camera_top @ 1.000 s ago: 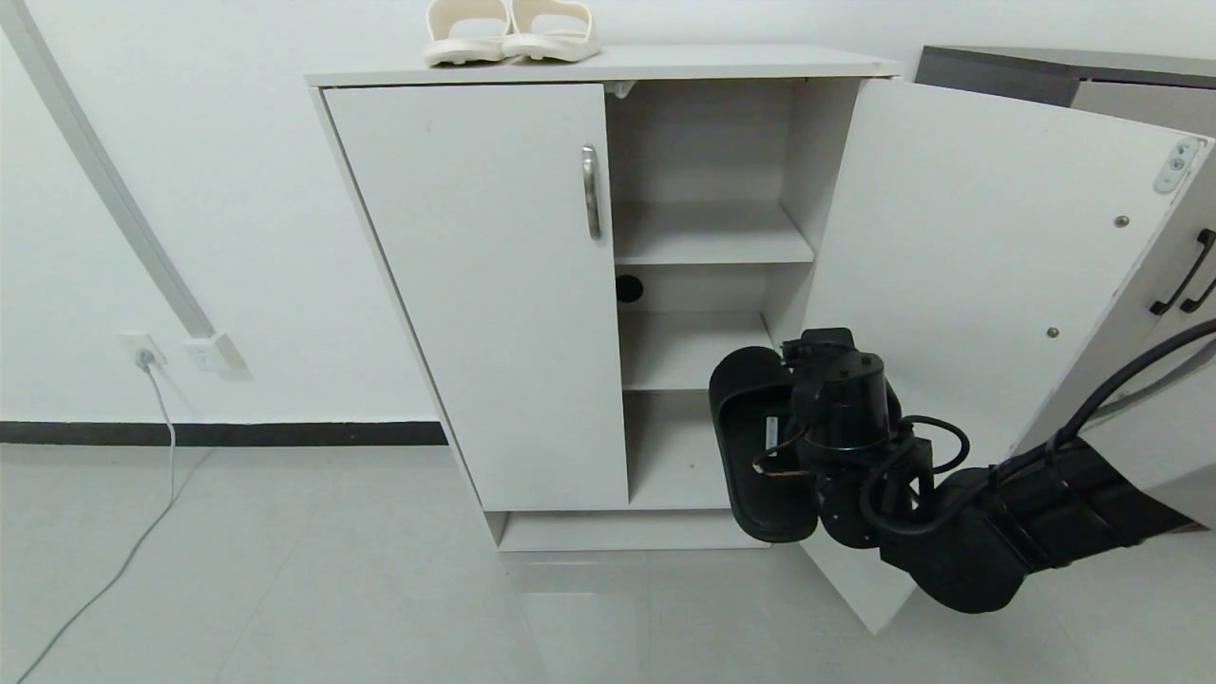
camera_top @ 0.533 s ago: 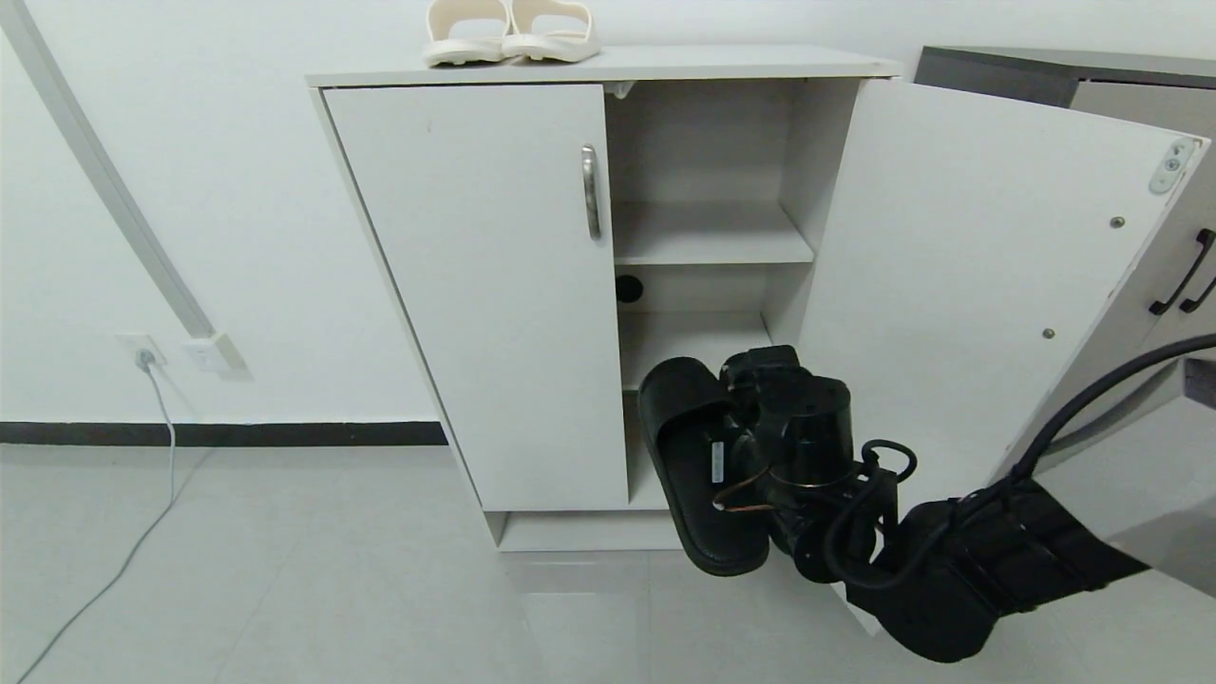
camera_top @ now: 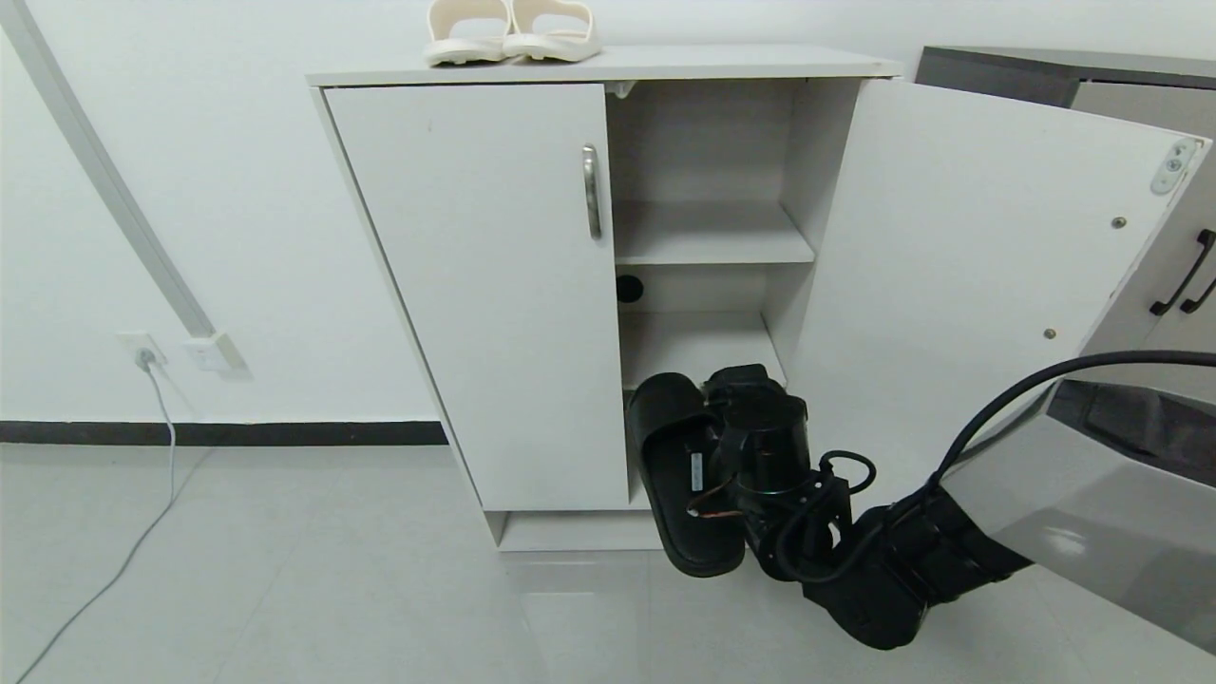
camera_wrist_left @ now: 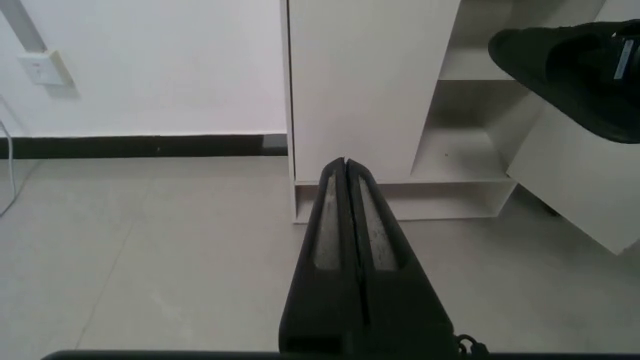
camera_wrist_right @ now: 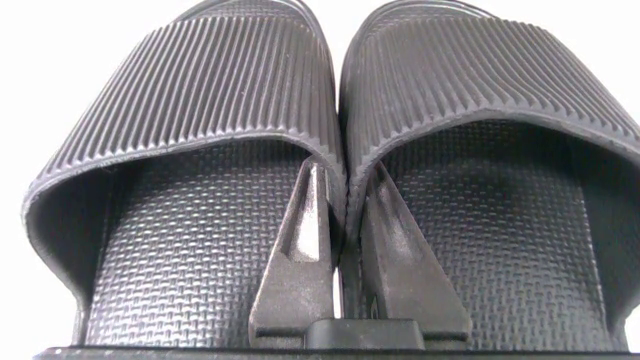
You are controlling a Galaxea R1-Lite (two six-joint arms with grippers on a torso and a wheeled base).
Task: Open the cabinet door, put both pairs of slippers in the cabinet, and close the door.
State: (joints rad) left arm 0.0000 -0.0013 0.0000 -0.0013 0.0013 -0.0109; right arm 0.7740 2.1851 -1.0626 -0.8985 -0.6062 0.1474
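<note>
- Your right claw [camera_wrist_right: 342, 215] is clamped on the black slippers [camera_wrist_right: 220, 150]. Its two fingers pinch the inner side walls where the pair meet, so both slippers hang together from one grip.
- In the right wrist view the pair lies side by side. Each has a wide strap with fine ribs, and the footbeds carry a small pebbled texture. All of it is matt black.
- In the head view the black slippers [camera_top: 686, 475] are held roughly level, toes towards the cabinet and heels towards you, with a small white label showing on the face turned to the camera.
- They hang off the floor [camera_top: 285, 589] at the mouth of the lowest compartment of the cabinet [camera_top: 608, 65], just beside the edge of the closed left door [camera_top: 484, 285]. You cannot tell how far the toes are inside.
- The right door [camera_top: 959, 256] is swung wide open. Behind it you can see the upper shelf [camera_top: 708, 237] and the middle shelf [camera_top: 693, 347], both white.
- The cream slippers [camera_top: 511, 33] sit side by side on the cabinet's top, above the left door and well apart from the black pair.
- Your left claw [camera_wrist_left: 345, 190] has its fingers pressed together with nothing between them. It hangs over the floor, facing the cabinet and well apart from it.
- The left door has a metal handle [camera_top: 591, 192] standing upright near its inner edge.
</note>
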